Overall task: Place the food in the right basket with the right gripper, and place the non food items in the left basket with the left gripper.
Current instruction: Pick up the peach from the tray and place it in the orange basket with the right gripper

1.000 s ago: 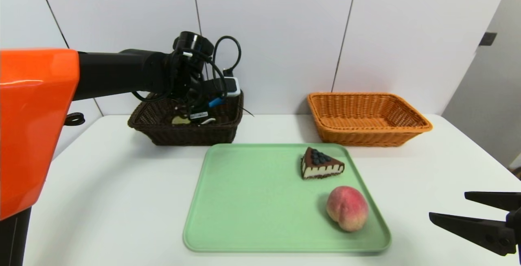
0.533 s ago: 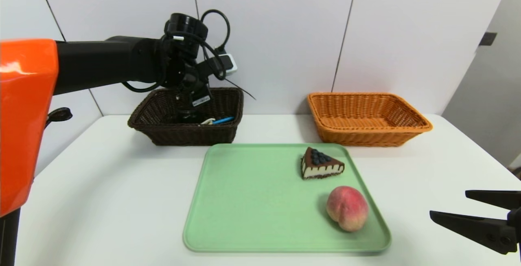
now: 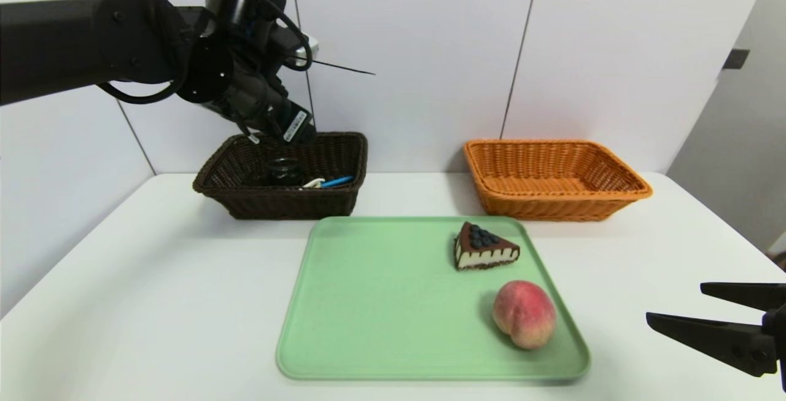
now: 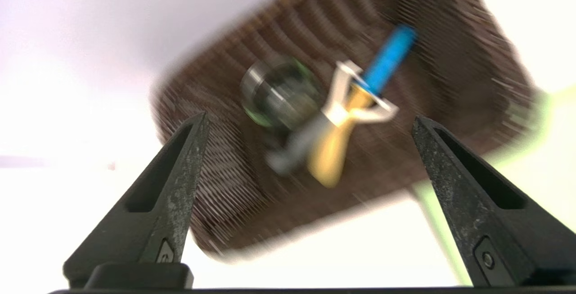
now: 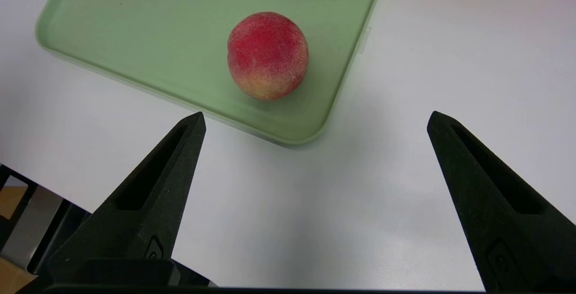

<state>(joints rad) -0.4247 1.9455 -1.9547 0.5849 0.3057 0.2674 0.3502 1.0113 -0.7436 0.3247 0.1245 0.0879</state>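
Left claw (image 4: 310, 123) hangs above the dark left basket (image 3: 245, 201), jaws spread wide and empty; the peeler (image 4: 346, 105), glass cup (image 4: 279, 93) and yellow spoon (image 4: 333, 150) lie inside, so the non-food half looks done. Right claw (image 5: 315, 120) waits wide open over the worktop (image 3: 153, 303) near the tray (image 3: 368, 303). Next it should reach for the peach (image 5: 267, 55) or cake wedge (image 3: 485, 247), bound for the orange right basket (image 3: 552, 204). The left wrist view shows all three items, though blurred
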